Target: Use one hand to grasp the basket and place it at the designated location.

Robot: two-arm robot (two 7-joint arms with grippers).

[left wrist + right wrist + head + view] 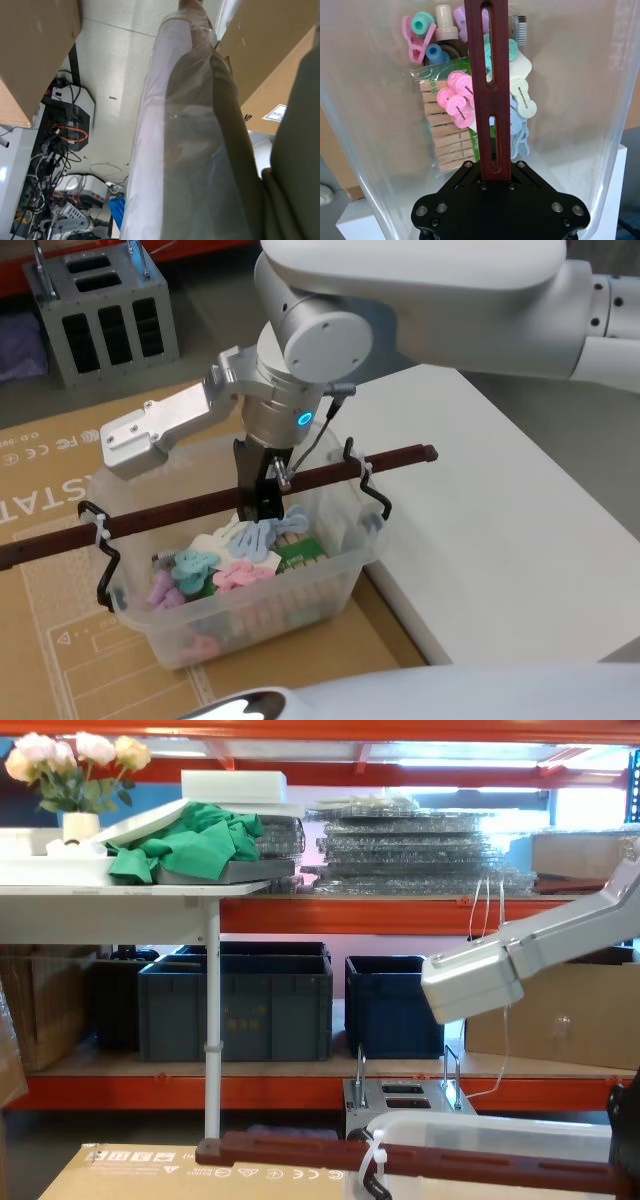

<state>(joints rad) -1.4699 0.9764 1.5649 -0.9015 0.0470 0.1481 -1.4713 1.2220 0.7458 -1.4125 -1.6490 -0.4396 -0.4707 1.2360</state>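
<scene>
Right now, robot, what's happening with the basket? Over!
Right gripper shut on the basket's wooden handle, mid-bar. Clear basket of clothes pegs over the cardboard, beside the white table. Nothing seen in the way.

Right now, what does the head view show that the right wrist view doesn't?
Head view: the wire hooks at both ends of the handle, the basket's full outline, and a grey slotted rack behind. Right wrist view: the handle's slots and a cream-capped bottle. Both: right end effector shut on the handle, coloured clips inside.
</scene>
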